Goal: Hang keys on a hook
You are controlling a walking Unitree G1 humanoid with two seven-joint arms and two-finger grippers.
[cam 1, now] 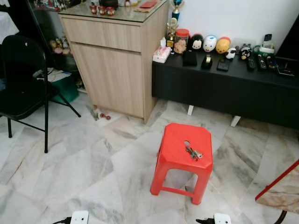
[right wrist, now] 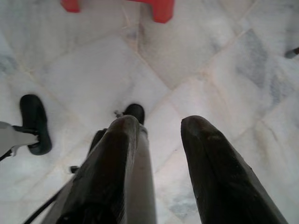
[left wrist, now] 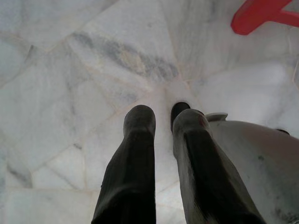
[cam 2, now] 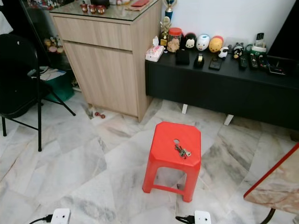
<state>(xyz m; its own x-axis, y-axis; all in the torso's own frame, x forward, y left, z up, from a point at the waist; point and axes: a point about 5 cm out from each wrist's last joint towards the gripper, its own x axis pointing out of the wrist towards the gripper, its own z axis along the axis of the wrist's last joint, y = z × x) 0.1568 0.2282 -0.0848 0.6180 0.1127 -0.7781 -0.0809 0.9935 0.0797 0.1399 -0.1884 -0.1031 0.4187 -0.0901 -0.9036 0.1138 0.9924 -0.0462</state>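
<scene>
Both arms hang down over the marble floor [cam 1: 70, 158]. The left gripper [left wrist: 161, 119] has its fingers a little apart, holding nothing. The right gripper [right wrist: 161, 123] is wider apart, also holding nothing. The keys [cam 1: 193, 152] lie on the red stool [cam 1: 180, 135]. No writing is readable.

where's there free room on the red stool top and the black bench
On the red stool, the top is bare around the keys, widest toward the wooden cabinet. The black bench is crowded along the wall with jars and toys; only its front edge is free.
</scene>
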